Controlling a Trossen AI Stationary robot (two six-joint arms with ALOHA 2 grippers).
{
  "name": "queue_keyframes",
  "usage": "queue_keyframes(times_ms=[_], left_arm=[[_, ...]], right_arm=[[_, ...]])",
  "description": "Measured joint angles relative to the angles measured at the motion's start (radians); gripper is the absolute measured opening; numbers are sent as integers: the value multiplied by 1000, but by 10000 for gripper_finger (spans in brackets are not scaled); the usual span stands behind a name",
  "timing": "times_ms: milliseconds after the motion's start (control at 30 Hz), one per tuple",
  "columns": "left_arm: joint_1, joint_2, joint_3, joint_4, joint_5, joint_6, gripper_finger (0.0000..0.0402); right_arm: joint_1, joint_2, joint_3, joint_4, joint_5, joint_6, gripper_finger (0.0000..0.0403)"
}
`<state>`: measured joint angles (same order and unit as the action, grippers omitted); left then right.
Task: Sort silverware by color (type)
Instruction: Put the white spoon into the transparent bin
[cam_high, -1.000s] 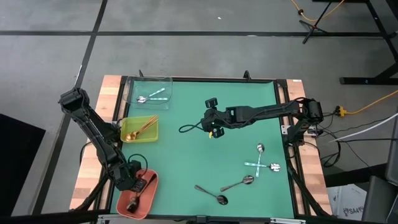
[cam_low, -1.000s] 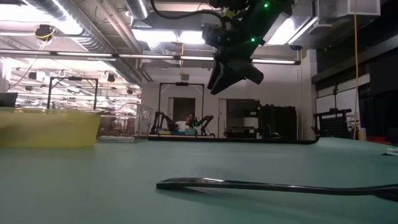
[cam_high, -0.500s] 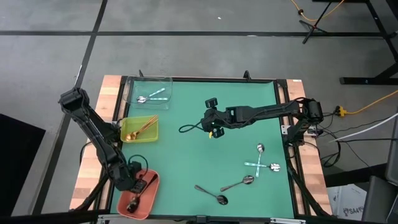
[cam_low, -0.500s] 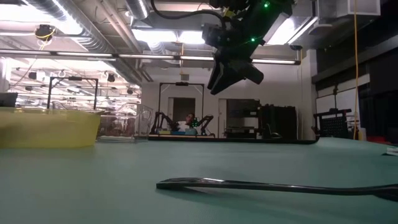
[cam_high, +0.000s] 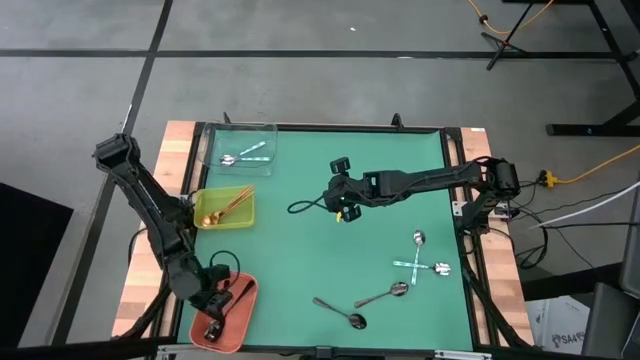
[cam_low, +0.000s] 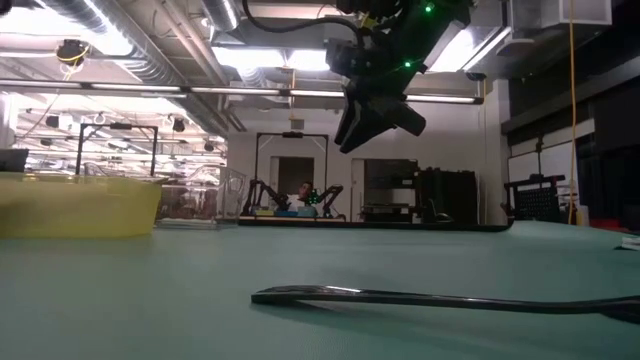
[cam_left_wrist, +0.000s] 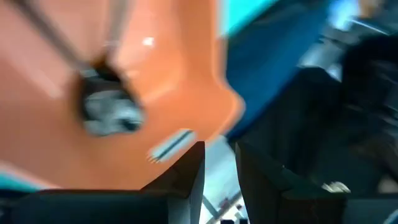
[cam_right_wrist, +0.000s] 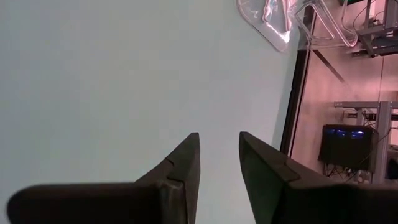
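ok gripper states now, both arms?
Left gripper: over the orange tray, narrow gap, holding nothing.
Right gripper: above mid-table, narrow gap, empty.

Your green tabletop carries three trays — clear, yellow-green, salmon-orange — plus loose spoons.

Three trays, two arms, and four spoons loose on the mat.

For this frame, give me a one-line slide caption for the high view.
Left end effector over the salmon tray; right end effector hovers mid-table, loose spoons remaining.
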<state>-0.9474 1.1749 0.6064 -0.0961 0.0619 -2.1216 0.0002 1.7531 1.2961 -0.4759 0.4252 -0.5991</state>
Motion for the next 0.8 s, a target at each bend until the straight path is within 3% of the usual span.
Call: queue_keyframes(times_ms=[333, 800], left_arm=[[70, -68, 0, 134, -258, 297, 85], [381, -72, 0, 168, -268, 893, 85]], right_arm=[[21, 0, 0, -140, 8, 95, 104], [128, -57, 0, -395, 9, 305, 104]])
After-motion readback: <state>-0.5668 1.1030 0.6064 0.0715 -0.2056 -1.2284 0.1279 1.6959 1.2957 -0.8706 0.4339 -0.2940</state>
